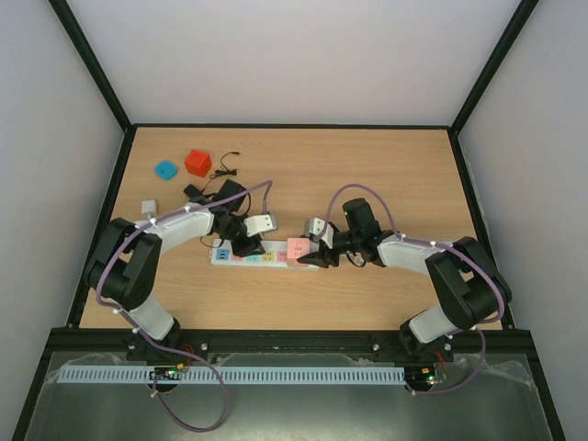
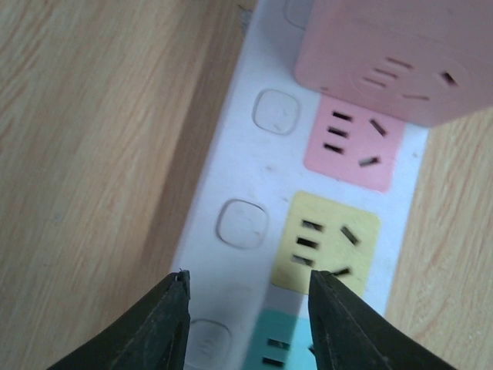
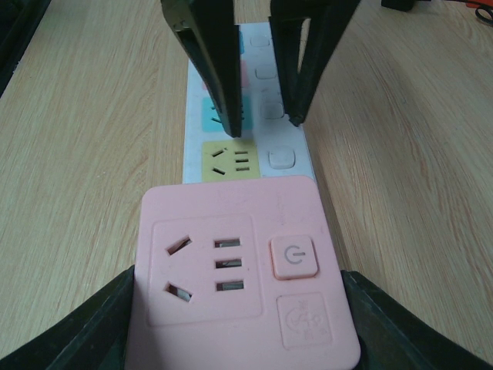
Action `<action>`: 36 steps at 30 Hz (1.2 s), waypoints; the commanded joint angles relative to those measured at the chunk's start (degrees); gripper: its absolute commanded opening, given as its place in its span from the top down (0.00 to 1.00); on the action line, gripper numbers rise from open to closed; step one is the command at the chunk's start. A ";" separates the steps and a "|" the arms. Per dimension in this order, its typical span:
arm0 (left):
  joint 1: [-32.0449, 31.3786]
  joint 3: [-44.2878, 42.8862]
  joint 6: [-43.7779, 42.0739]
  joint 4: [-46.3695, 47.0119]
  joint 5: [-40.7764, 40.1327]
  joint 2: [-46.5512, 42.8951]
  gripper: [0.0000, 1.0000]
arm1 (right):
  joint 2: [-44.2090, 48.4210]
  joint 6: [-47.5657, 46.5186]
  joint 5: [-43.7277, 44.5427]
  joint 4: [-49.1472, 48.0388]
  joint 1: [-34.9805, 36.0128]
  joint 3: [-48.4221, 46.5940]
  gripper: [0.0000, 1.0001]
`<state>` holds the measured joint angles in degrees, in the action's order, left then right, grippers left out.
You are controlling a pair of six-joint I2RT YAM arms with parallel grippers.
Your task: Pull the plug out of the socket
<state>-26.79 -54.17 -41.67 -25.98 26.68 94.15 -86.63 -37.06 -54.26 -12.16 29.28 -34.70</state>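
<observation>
On the wood-grain table (image 1: 367, 165) lies the socket (image 1: 241, 258), a long, flat, glossy white strip with pastel square faces. A square matte pink plug (image 3: 239, 266) sits at its right end, pinched between the black fingers of the right gripper (image 1: 317, 258). The left gripper (image 2: 248, 276) stands spread, its pointed tips on the socket's face, clasping nothing.

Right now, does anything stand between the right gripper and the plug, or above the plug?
Nothing visible does. The right gripper already hugs both sides of the pink plug, and nothing lies above it. The left gripper stands farther along the socket.
</observation>
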 commanded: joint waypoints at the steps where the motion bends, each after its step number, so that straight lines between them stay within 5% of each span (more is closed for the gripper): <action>1: -0.54 2.74 -2.95 2.14 1.99 -4.38 0.57 | 0.32 -0.57 2.28 3.64 0.15 0.92 0.63; 15: -4.09 3.72 -2.19 4.59 -5.83 -0.62 0.59 | 0.36 0.05 1.92 3.73 0.29 0.10 0.63; 36: -4.15 4.87 -3.17 4.44 -7.86 1.25 0.62 | 0.26 -0.30 3.11 7.05 2.18 -3.24 0.38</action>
<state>-30.74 -51.24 -44.18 -20.47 21.61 92.79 -86.61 -37.15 -53.12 -8.25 30.46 -36.73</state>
